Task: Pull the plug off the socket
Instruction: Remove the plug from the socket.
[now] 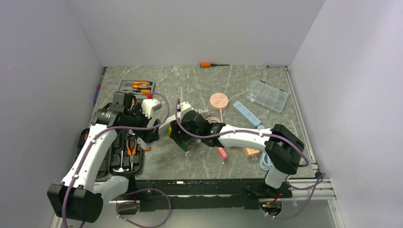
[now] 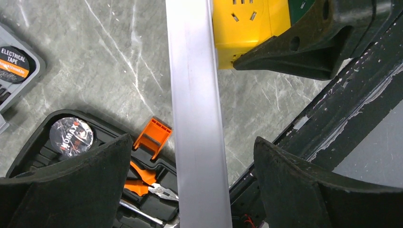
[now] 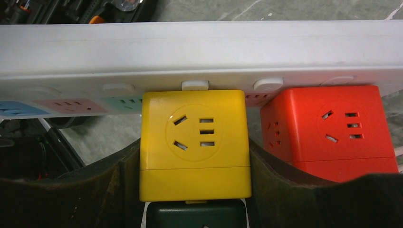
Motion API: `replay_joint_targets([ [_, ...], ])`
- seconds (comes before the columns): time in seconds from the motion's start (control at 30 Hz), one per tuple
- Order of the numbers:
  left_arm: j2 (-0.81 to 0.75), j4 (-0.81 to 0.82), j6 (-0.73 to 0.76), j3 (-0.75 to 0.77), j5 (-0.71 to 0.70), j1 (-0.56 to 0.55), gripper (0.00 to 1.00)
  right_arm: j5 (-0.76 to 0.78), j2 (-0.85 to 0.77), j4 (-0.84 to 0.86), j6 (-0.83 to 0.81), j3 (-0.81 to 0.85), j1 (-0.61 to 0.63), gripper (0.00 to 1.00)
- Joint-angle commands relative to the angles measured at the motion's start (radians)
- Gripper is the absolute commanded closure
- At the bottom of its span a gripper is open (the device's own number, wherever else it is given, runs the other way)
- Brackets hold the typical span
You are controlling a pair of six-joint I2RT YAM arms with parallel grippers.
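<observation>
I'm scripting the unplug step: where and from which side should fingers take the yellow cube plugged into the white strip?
Grip the yellow cube on its two flat opposite side faces, coming from the end facing away from the white strip. The red cube sits close beside it, so one finger must slip into that narrow gap.

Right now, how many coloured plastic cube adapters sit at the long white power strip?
3: yellow cube in the right gripper, red cube beside it, dark green cube touching the yellow. Others may be hidden.
</observation>
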Motion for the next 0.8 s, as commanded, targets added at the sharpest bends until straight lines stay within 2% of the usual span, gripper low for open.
replay_joint_targets([
  [0.0, 0.005, 0.035, -0.014, -0.010, 0.030, -0.016, 0.01, -0.020, -0.086, 0.207, 0.007, 0.066, 0.002, 1.00],
  [0.5, 0.028, 0.078, -0.040, -0.043, 0.001, -0.026, 0.01, -0.130, -0.131, 0.309, 0.061, 0.058, 0.001, 1.00],
  [0.6, 0.019, 0.099, -0.046, -0.058, -0.042, -0.027, 0.11, -0.145, -0.130, 0.306, 0.059, 0.071, 0.002, 1.00],
  [0.77, 0.012, 0.111, -0.036, -0.065, -0.085, -0.029, 0.37, -0.152, -0.146, 0.308, 0.061, 0.071, 0.003, 1.00],
])
